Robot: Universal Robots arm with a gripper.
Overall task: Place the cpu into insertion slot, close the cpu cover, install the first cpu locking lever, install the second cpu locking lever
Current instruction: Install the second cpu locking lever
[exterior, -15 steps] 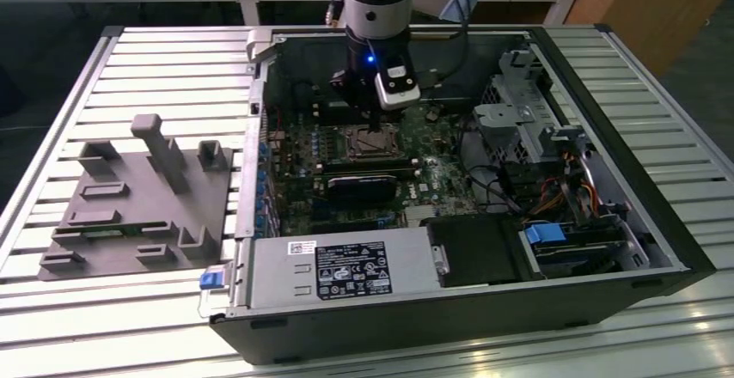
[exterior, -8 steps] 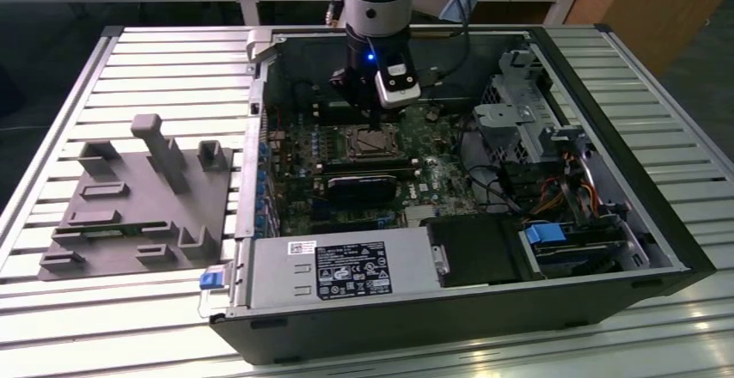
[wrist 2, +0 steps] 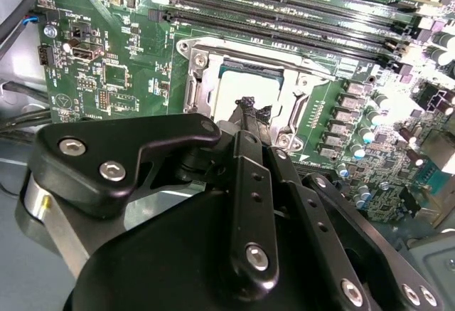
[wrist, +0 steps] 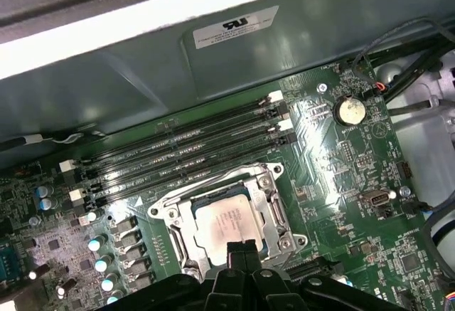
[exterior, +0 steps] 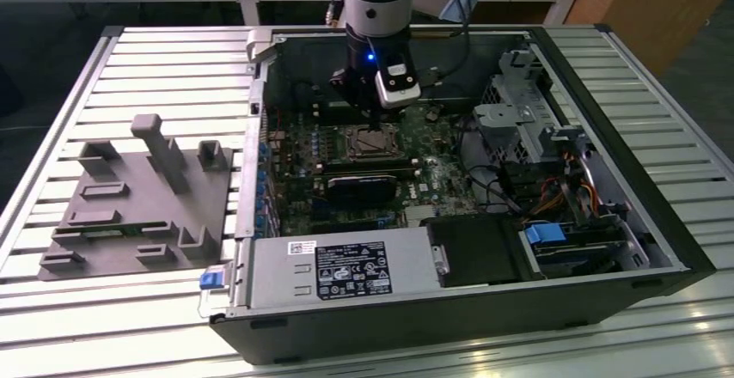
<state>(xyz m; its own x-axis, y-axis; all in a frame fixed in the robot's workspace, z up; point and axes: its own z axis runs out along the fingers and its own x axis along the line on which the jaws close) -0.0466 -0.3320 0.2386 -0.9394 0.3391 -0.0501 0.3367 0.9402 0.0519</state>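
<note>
Since the work is all at the socket, the grey fixture tray (exterior: 126, 198) at the exterior view's left sits unused on the slatted table (exterior: 115, 326), well apart from the arm.

Moving right, the open computer case (exterior: 459, 318) lies on its side. This puts the motherboard face up, so the arm (exterior: 376, 0) can reach straight down into it from the upper centre of the frame.

The cpu (wrist: 226, 220) lies flat in its socket near the centre of the board, beside the memory slots (wrist: 185, 154), with its dull silver top showing. The cpu cover (wrist: 272, 208) appears to lie down around it as a silvery frame. Whether either locking lever is latched cannot be told.

At the exterior view's right stands the drive cage (exterior: 528, 112), clear of the work.

End effector: the gripper (wrist: 242, 252) points down over the cpu. In both wrist views its fingers look pressed together, with nothing pinched between them. The tip is at or just above the chip's top, and contact cannot be confirmed. A narrow closed tip suits pushing or hooking rather than carrying.
</note>
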